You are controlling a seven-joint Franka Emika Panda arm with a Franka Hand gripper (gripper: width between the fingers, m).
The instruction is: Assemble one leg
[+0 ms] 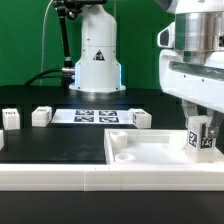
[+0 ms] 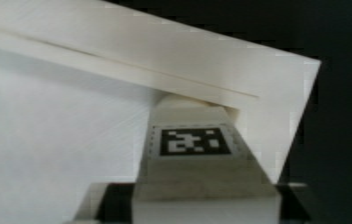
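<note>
My gripper (image 1: 200, 128) is shut on a white leg (image 1: 200, 139) with black-and-white tags on more than one face. It holds the leg upright over the corner of the large flat white rimmed piece (image 1: 150, 152) at the exterior view's right. I cannot tell whether the leg touches the piece. In the wrist view the leg (image 2: 199, 160) runs away from my gripper (image 2: 205, 206) toward that corner, and the dark fingers (image 2: 120, 205) press its two sides. The rimmed piece (image 2: 66, 120) fills the view behind the leg.
Three more white legs lie on the black table: two (image 1: 10, 118) (image 1: 41, 116) at the exterior view's left and one (image 1: 140, 119) in the middle. The marker board (image 1: 95, 115) lies flat behind them. The arm's white base (image 1: 96, 60) stands at the back.
</note>
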